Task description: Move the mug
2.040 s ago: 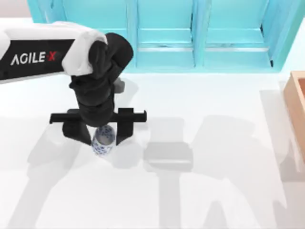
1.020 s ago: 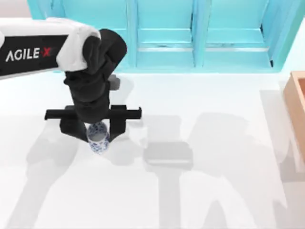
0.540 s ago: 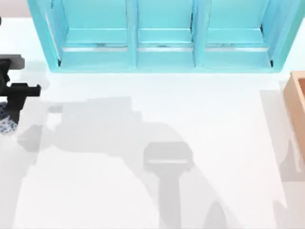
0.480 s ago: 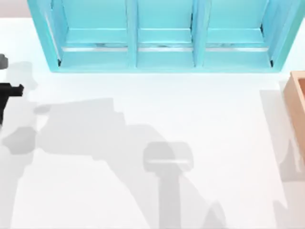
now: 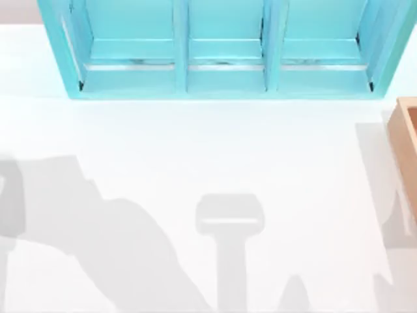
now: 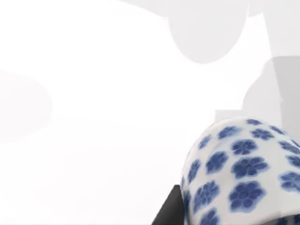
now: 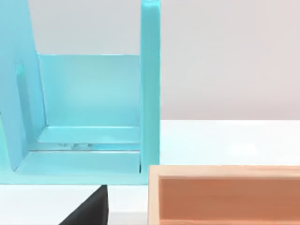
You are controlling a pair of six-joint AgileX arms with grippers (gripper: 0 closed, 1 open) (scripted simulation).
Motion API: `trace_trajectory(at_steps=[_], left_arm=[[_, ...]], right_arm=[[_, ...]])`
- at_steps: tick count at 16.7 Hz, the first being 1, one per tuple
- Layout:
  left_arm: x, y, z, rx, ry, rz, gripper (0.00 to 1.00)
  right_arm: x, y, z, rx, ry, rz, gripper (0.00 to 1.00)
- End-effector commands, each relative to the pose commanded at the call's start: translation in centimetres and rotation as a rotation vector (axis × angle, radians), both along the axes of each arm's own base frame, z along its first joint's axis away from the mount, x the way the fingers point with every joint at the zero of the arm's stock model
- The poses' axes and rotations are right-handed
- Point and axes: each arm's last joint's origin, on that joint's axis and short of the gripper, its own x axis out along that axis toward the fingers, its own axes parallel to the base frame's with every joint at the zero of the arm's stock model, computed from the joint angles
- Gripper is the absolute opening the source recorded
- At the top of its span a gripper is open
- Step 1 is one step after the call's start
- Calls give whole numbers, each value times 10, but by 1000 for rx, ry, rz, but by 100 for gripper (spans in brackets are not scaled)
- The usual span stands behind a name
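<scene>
Left wrist view: the small cylindrical white ceramic mug with blue floral pattern [image 6: 239, 173] sits directly against a black finger [image 6: 169, 212] of the left gripper, above the white desk [image 6: 93, 117]; whether the grip is closed cannot be told. Right gripper: a black finger [image 7: 89, 208] lies near the turquoise shelf unit [image 7: 89, 117] and wooden box [image 7: 225, 194].

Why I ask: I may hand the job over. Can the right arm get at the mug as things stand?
Probably not. The mug sits right against the left gripper's finger in the left wrist view, apparently held. The right wrist camera faces the blue shelf and wooden box, at the table's right.
</scene>
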Motion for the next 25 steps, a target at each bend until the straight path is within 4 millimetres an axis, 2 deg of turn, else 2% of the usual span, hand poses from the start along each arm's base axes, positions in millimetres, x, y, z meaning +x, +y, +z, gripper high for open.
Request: trace_trajectory(at_steps=[5,12,17,25], left_arm=[[1,-1,-8,-2,10,-8,0],[0,0,-61,0,-1,-1,0],[0,0,-65,0,0,0,0],[0,0,-65,0,0,0,60]], right_arm=[[0,0,0,0,0,0,100],[0,0,0,0,0,0,100],[0,0,0,0,0,0,100],[0,0,0,0,0,0,100]])
